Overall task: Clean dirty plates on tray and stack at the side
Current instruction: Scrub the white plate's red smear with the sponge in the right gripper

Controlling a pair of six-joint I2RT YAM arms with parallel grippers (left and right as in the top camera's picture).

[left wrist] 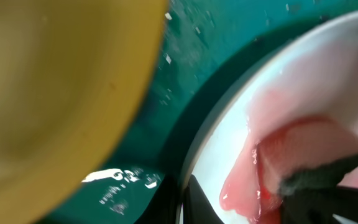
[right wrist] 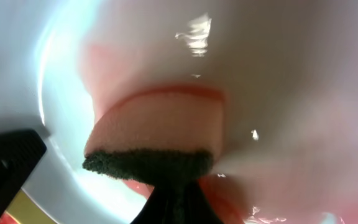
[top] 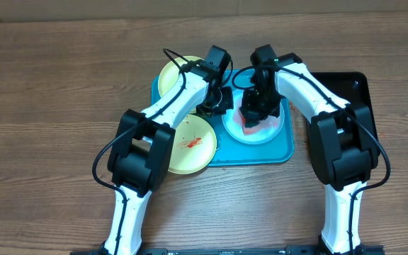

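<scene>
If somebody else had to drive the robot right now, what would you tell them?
Left gripper: shut, apparently pinching the white plate by its rim to steady it.
Right gripper: shut on the sponge, pressed onto the white plate amid red sauce.
Things: white plate on the tray; back yellow plate at its back left; front yellow plate overhanging its front left corner, red smear on it.
Done: nothing stacked.
Left: finish the white plate, clean the rest, stack all at the side.
</scene>
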